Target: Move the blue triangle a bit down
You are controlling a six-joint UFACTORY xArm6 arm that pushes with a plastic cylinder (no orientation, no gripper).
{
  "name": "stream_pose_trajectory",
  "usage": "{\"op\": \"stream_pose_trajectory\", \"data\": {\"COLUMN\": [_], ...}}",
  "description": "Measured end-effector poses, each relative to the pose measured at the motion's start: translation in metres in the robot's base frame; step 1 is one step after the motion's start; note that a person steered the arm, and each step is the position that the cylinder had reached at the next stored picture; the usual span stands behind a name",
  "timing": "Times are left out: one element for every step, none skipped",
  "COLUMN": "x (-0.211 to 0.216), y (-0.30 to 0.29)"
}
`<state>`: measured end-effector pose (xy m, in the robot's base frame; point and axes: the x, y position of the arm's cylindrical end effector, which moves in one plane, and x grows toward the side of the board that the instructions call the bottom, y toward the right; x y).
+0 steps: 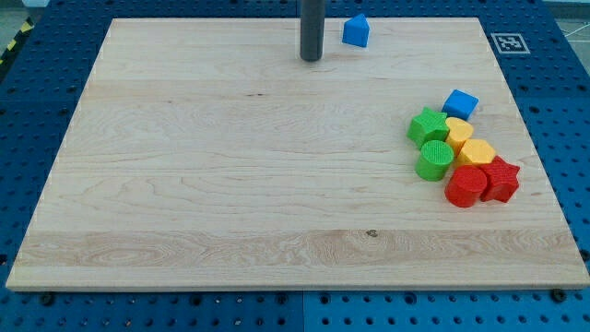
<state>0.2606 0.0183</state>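
My tip (311, 59) sits near top edge of table (230, 184), a bit right of middle; no jaws on my rod, just plain end; blue triangle (356, 30) lies just right of tip, near top edge, not touching it; other blocks bunch by right edge: blue cube (460, 103), green star (427, 124), green cylinder (434, 160), two yellow blocks (467, 144), red cylinder (466, 186), red star (501, 178), all packed close together.

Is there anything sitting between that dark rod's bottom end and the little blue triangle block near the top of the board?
No. In the camera view, only bare wood separates my tip from the blue triangle, which sits just to its right, not touching.
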Motion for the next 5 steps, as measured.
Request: {"op": "stream_pose_trajectory", "data": {"x": [-0.068, -0.065, -0.053, -0.029, -0.003], "y": [0.037, 0.039, 0.065, 0.111, 0.171]}}
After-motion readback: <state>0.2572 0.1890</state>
